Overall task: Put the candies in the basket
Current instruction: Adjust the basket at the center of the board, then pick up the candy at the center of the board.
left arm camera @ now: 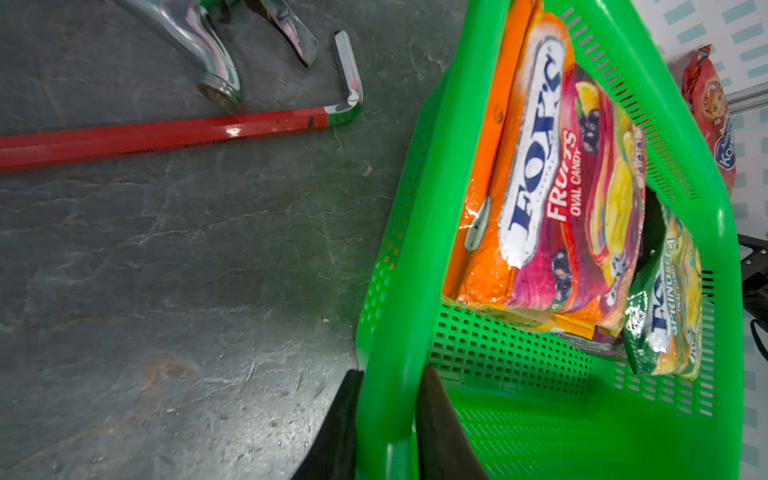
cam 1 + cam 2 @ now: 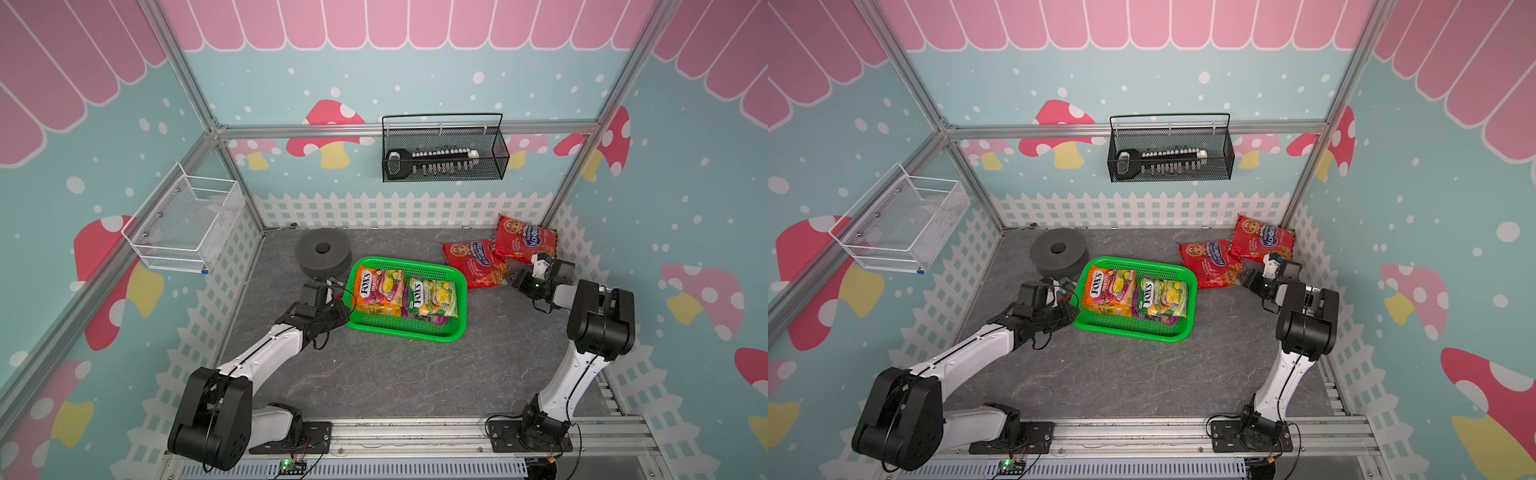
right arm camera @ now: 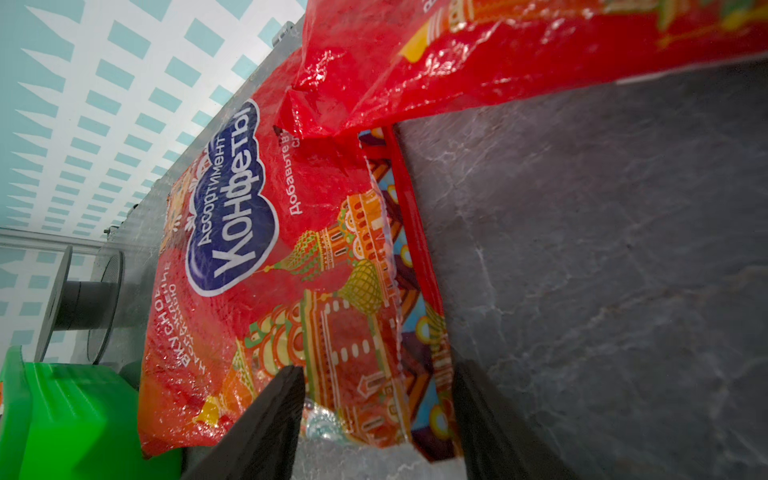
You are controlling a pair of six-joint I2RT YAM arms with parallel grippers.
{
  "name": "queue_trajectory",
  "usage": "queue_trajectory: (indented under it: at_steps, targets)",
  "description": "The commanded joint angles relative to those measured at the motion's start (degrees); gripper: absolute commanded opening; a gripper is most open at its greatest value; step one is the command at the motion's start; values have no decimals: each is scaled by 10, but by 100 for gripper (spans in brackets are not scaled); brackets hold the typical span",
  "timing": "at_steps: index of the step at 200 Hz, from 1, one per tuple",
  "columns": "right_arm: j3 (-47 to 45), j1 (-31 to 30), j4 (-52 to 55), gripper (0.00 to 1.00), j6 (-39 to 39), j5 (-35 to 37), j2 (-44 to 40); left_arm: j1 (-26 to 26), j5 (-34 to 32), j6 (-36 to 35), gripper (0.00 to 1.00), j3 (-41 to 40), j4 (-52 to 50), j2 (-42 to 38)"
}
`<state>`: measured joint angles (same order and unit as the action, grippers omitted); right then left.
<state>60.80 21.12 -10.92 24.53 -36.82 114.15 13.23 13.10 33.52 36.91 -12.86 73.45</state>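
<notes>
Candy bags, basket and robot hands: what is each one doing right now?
basket: on table, rim pinched by left gripper.
orange Fox's bag: lying in basket.
green Fox's bag: lying in basket.
near red bag: on table, outside basket, edge between right gripper jaws.
far red bag: on table, outside basket.
left gripper: shut on basket rim.
right gripper: open.

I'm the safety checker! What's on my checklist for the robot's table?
Surface: grey tabletop, scuffed.
Job's things: green basket holds orange Fox's bag and green Fox's bag; near red bag and far red bag lie outside.
Clutter: foam spool, red-handled tool, chrome tap.
Grippers: left gripper pinches the basket's rim; right gripper open around the near red bag's corner.
Cables: wire loops at the wrists.
Surroundings: black wire basket, white mesh basket on the walls.
</notes>
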Motion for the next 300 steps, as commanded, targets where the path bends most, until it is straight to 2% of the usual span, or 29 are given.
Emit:
queue_trajectory:
  at_steps: [1, 31, 56, 104, 155, 183, 204, 233, 253, 270, 300]
  targets:
    - [-12, 11, 27, 63, -12, -10, -25, 7, 0, -69, 15, -23, -76, 1]
    - [4, 15, 56, 63, -38, -18, -19, 12, 12, -58, 14, -25, -95, -15]
    - [20, 15, 66, 63, -52, -41, 1, 35, 23, -51, 14, -25, -111, -21]
    - [35, 15, 27, 62, -24, -70, 35, 70, 47, -16, 13, -34, -130, -38]
    - [62, 13, 9, 59, 3, -80, 70, 97, 24, 47, 14, -49, -157, -96]
    - [71, 7, 17, 52, 5, -98, 78, 102, 33, 69, 19, -65, -158, -112]
    - [75, -1, 36, 37, -14, -95, 74, 103, 36, 73, 28, -67, -167, -132]
    - [73, -12, 45, 21, -24, -111, 71, 99, -20, 63, 62, -39, -185, -154]
    - [73, -26, 57, 15, -31, -113, 63, 84, -61, 32, 75, 0, -197, -161]
    - [71, -42, 71, 11, -40, -111, 50, 66, -79, 3, 82, 36, -203, -155]
    - [58, -86, 96, 10, -43, -112, 10, 36, -96, -37, 84, 88, -202, -130]
